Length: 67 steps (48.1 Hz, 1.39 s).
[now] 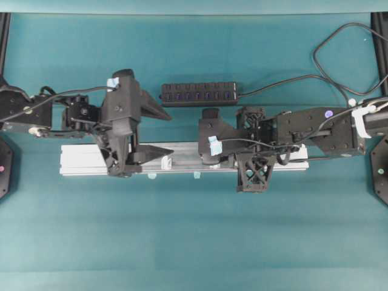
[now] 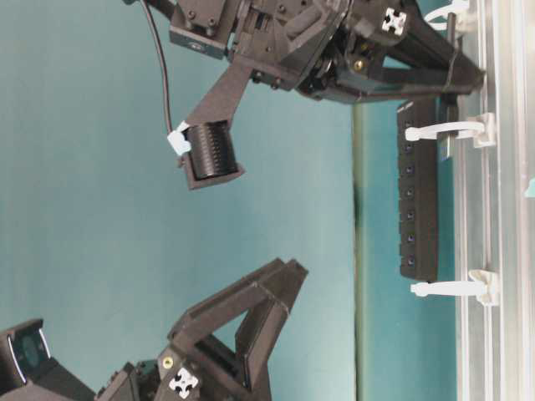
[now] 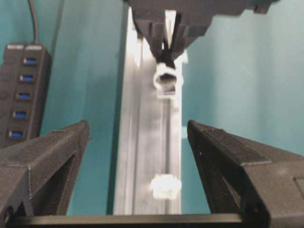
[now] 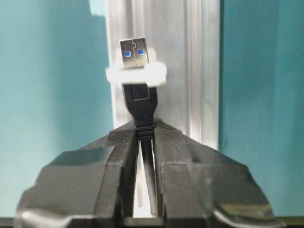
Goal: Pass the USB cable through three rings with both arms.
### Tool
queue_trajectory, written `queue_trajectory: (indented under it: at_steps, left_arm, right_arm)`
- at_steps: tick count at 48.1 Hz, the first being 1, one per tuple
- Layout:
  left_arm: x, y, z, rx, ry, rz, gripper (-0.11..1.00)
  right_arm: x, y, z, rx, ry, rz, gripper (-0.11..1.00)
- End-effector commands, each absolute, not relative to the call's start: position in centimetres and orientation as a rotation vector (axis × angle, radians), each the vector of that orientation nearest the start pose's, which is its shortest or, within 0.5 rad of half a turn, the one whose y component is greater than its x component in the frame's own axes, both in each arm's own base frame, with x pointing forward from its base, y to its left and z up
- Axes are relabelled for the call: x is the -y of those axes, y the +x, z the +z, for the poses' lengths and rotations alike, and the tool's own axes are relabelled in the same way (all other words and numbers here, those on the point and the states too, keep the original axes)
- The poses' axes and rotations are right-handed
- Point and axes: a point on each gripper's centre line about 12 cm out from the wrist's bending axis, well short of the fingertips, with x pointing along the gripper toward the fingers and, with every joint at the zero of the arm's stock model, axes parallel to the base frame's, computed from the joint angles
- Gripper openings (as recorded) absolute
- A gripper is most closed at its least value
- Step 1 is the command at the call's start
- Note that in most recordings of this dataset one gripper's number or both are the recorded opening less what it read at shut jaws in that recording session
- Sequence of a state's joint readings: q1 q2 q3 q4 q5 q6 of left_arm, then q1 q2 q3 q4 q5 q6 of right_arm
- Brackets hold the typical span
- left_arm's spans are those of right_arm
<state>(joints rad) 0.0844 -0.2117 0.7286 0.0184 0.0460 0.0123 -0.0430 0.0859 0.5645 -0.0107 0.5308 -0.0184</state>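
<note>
Teal worktop (image 1: pixel 194 242), with a silver rail (image 1: pixel 79 162) lying lengthwise across its middle and a black USB hub (image 1: pixel 199 94) flat between the rail and the far edge.

Right gripper (image 4: pixel 144 135) clamped on the USB cable (image 4: pixel 142 111) just behind the plug (image 4: pixel 134 53), fingers (image 4: pixel 118 152) pressed together on the strain relief. Plug pushed through a white ring (image 4: pixel 136 74) on the rail, its metal end with blue insert poking out the far side. Same ring (image 3: pixel 165 78) seen from the left wrist camera, with the plug end showing in its opening and the right gripper dark behind it.

Left gripper (image 3: pixel 137 166) with fingers (image 3: pixel 45 156) wide apart, holding nothing, set either side of the rail and facing the plug. A 2nd ring (image 3: pixel 166 186) upright on the rail between those fingers, nearer the left gripper, untouched.

From the table-level view, 3 rings along the rail: 1 (image 2: pixel 447 288) standing free, 1 (image 2: pixel 447 130) with the plug through it, and 1 (image 2: pixel 447 12) at the picture's edge, by the right arm (image 2: pixel 334 50).

Overhead, left gripper (image 1: pixel 154 130) toward the left end of the rail, right gripper (image 1: pixel 206 142) right of its middle, the two well apart. Cable slack looping over the far right corner of the worktop.
</note>
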Motion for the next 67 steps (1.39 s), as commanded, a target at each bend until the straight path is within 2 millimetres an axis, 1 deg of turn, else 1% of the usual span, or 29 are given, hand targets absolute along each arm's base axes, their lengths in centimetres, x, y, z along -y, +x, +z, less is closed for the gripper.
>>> queue_trajectory:
  at_steps: [1, 6, 16, 28, 35, 44, 52, 60, 67]
  left_arm:
    - [-2.9, 35.6, 23.1, -0.532, 0.009, 0.072, 0.9]
    - [-2.8, 35.9, 23.1, -0.532, 0.01, 0.067, 0.89]
    - [-2.8, 36.7, 21.4, -0.562, 0.01, 0.064, 0.88]
    - [-2.7, 38.4, 20.0, -0.55, 0.009, 0.06, 0.88]
    - [-2.3, 39.4, 18.5, -0.574, 0.008, 0.049, 0.88]
    - [-2.1, 40.2, 16.3, -0.611, -0.06, 0.063, 0.88]
    - [-2.0, 40.6, 15.4, -0.566, -0.085, 0.065, 0.88]
    - [-1.8, 41.1, 14.3, -0.566, -0.088, 0.062, 0.88]
    - [-1.6, 41.8, 14.0, -0.564, -0.086, 0.056, 0.88]
  right_arm:
    - [1.3, 37.5, 13.7, -1.134, 0.007, -0.021, -0.07]
    - [1.2, 37.8, 13.8, -1.103, 0.028, -0.026, -0.07]
    - [1.2, 38.0, 13.9, -1.079, 0.034, -0.027, -0.07]
    - [1.2, 37.9, 13.9, -1.079, 0.038, -0.029, -0.07]
    - [1.3, 37.9, 13.9, -1.079, 0.044, -0.034, -0.07]
    - [1.3, 37.9, 13.9, -1.078, 0.047, -0.036, -0.07]
    - [1.4, 37.9, 14.0, -1.076, 0.048, -0.039, -0.07]
    - [1.5, 38.0, 14.0, -1.068, 0.049, -0.041, -0.07]
    - [1.5, 38.0, 14.0, -1.065, 0.05, -0.042, -0.07]
